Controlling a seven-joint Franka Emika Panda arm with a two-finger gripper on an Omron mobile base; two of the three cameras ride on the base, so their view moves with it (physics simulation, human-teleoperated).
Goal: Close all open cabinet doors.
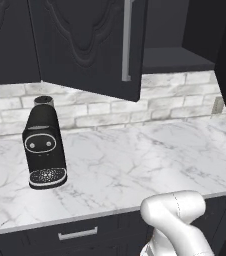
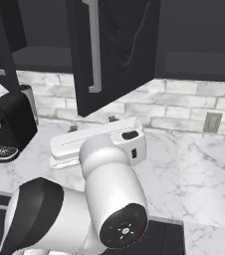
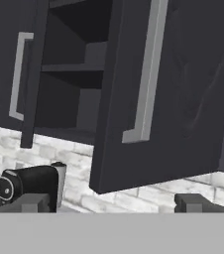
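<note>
Now | my gripper [image 3: 112,203] spread, empty | open cabinet door [image 3: 163,99] upper right of frame, ahead | handle [image 3: 146,74] vertical

Nothing here can be read. The black cabinet doors [image 3: 168,99] carry only carved relief, no lettering. The coffee machine [image 1: 44,145] on the bench [image 1: 135,170] shows two round dials on a black oval face with a pale rim, with no brand or numbers legible. The wall outlet [image 2: 212,122] is unmarked.

Coffee machine [image 1: 44,145] on marble counter [image 1: 135,160]
</note>
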